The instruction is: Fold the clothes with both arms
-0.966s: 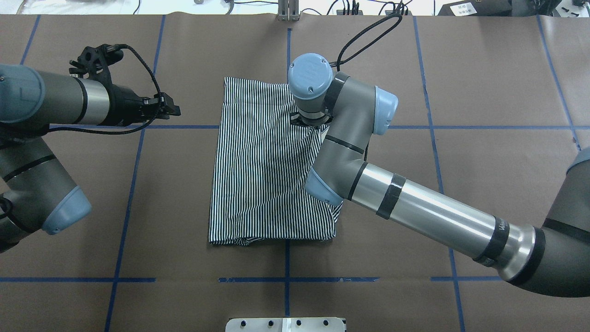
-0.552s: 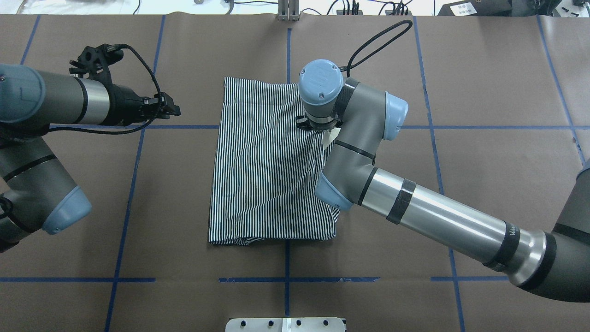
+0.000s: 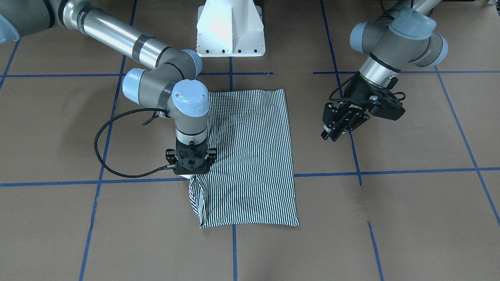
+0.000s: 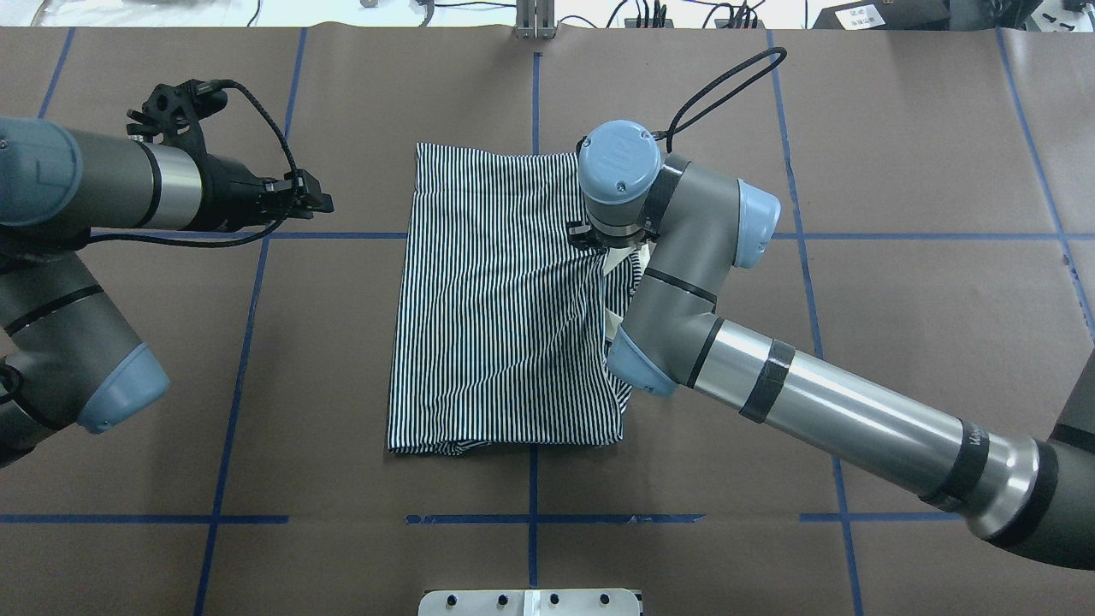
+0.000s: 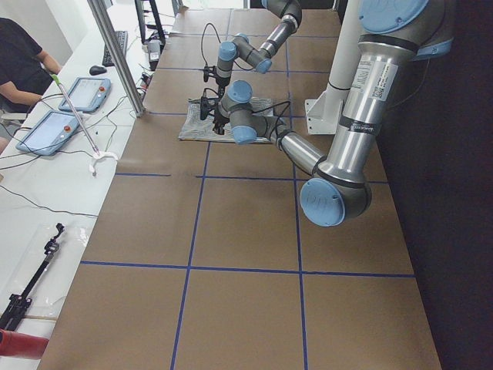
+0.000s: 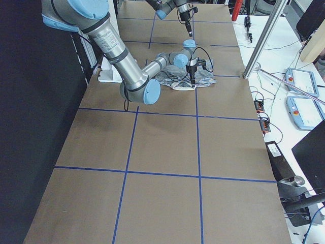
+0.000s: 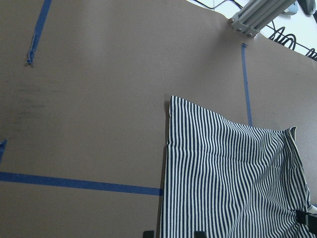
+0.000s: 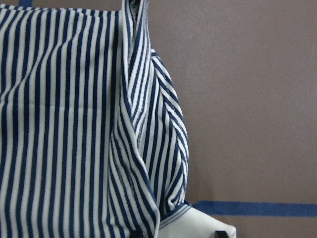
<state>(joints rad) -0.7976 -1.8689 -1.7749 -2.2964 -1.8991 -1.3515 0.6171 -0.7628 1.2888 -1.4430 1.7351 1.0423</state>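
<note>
Right of centre in the overhead view, the right gripper (image 3: 190,168) now sits further toward the frame's right than a second ago. The right edge of the shirt (image 4: 505,325) goes with it: the striped cloth there is drawn outward into a raised ridge, and a strip of cream collar (image 4: 612,259) peeks out beside the wrist where less showed a second ago. Its jaws are opening at that edge, and the cloth rises to them in the wrist view. The rest of the shirt lies unmoved as a folded rectangle at the middle of the worktop (image 4: 898,171). At the upper left of the frame the left gripper (image 4: 321,203) hovers in the same place, well apart from the shirt. Nothing is between its jaws, and they are partly open. This looks like a one-armed adjustment of the side fold, not a new fold, and the drawn-out edge probably needs laying flat before any further crease.
</note>
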